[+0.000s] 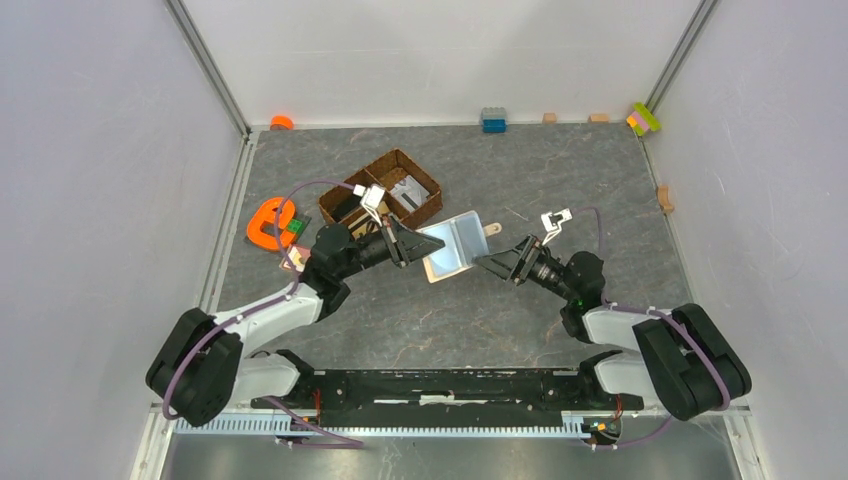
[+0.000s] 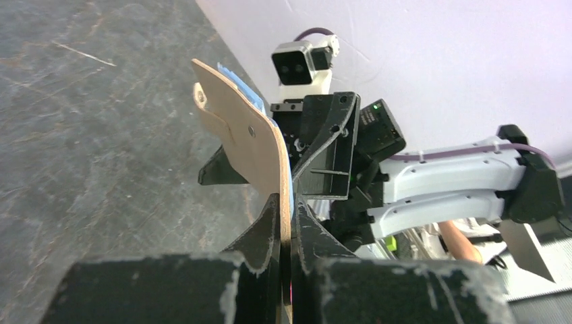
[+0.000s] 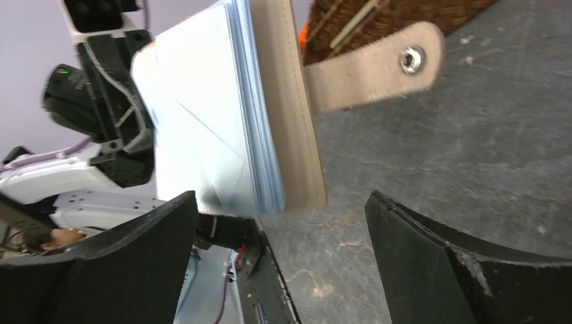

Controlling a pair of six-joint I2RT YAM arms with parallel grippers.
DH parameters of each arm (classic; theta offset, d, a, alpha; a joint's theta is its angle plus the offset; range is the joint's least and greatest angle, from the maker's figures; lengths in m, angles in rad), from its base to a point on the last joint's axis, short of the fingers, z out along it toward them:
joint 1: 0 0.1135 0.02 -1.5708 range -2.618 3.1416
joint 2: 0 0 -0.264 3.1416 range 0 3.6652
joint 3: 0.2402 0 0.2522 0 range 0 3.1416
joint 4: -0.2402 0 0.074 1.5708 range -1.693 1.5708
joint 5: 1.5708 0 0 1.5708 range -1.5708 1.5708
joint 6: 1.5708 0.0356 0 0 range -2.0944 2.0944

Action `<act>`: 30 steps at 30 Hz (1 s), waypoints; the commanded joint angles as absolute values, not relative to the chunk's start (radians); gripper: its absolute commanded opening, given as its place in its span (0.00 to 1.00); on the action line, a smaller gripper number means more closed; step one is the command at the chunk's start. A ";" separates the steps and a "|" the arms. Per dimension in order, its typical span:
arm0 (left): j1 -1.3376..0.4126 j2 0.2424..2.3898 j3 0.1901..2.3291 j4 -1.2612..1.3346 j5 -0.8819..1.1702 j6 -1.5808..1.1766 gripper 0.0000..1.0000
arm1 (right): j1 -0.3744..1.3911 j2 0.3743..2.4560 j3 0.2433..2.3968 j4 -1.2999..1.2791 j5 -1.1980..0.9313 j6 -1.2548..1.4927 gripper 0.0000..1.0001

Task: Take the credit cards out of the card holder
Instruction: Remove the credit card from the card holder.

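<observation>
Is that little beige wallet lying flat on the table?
No, the left arm's jaws are pinched shut on one edge of the card holder, holding it upright rather than flat on the table.

Left end effector [image 1: 412, 247] clamped tight, right end effector [image 1: 484, 262] spread wide.

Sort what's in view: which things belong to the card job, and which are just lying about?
Job: card holder; left gripper, shut on it; right gripper, open near it.
Lying about: basket; orange toy; blue block; small blocks along the far wall.
</observation>
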State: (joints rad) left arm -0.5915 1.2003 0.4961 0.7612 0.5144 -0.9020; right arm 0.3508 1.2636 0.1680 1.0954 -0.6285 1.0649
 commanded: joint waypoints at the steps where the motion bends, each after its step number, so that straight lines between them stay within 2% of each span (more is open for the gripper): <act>1: -0.598 1.260 0.499 1.006 0.623 -1.024 0.02 | 0.346 1.298 0.164 1.350 -0.674 1.196 0.98; 7: -0.597 1.290 0.513 0.987 0.629 -1.026 0.02 | 0.339 1.341 0.148 1.585 -0.712 1.325 0.98; 12: -0.596 1.245 0.528 0.784 0.540 -0.936 0.02 | 0.318 1.287 0.136 1.544 -0.708 1.291 0.97; 21: -0.596 1.268 0.562 0.685 0.523 -0.896 0.02 | 0.313 1.187 0.152 1.317 -0.680 1.100 0.65; 26: -0.597 1.267 0.568 0.658 0.513 -0.875 0.02 | 0.313 1.149 0.177 1.169 -0.664 0.999 0.42; 30: -0.598 1.251 0.577 0.588 0.473 -0.842 0.02 | 0.313 1.097 0.204 1.010 -0.627 0.895 0.40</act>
